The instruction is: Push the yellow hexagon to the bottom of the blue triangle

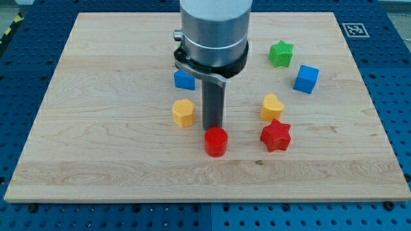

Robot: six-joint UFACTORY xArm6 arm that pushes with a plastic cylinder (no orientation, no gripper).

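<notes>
The yellow hexagon (183,113) lies left of centre on the wooden board (96,128). The blue triangle (184,79) sits just above it toward the view's top, partly behind the arm's grey body. My tip (212,128) is right of the yellow hexagon with a small gap, and just above the red cylinder (216,142), touching or nearly touching it.
A yellow heart (271,107) and a red star (276,135) lie at the right of centre. A green star (280,53) and a blue cube (306,79) sit at the upper right. The arm's grey body (213,32) hides the board's top middle.
</notes>
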